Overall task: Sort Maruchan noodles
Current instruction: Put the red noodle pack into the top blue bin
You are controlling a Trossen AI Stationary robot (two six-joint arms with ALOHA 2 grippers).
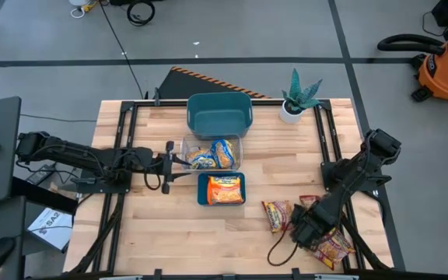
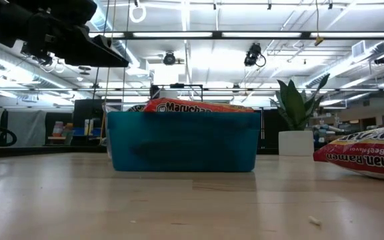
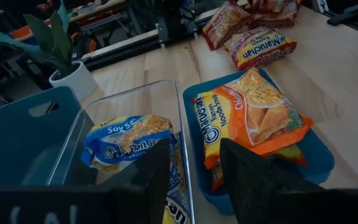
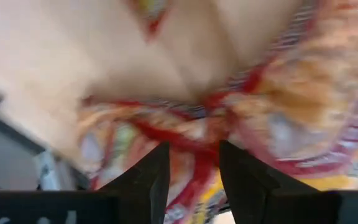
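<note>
**Reaching into the red packets at lower right**

Hovering over the loose pile at the lower right of the high view, the right gripper (image 1: 303,231) sits right on the red packets (image 1: 329,243), with one more red packet (image 1: 277,215) lying just to its left on the table (image 1: 154,233). In the right wrist view the fingers (image 4: 151,177) stand slightly apart with a red packet (image 4: 185,134) directly beyond their tips, filling most of the frame; whether they touch it cannot be told.

The left gripper (image 1: 167,163) waits at centre left of the high view, just left of the clear bin (image 1: 236,141), its fingers (image 3: 248,177) spread and holding nothing. Ahead of it, in the left wrist view, blue packets (image 3: 129,146) lie in the clear bin (image 3: 178,102) and an orange packet (image 3: 253,118) lies on top in the small teal tray (image 3: 319,158) beside it.

In the high view the blue packets (image 1: 212,154) sit in the centre, the orange packet (image 1: 225,189) just below them in the tray (image 1: 201,190), and a larger teal bin (image 1: 219,113) stands above, near a potted plant (image 1: 298,97).

From the low view, the tray (image 2: 182,142) stands mid-frame with the orange packet (image 2: 199,107) showing over its rim, and a red packet (image 2: 369,155) lies at the right edge.
</note>
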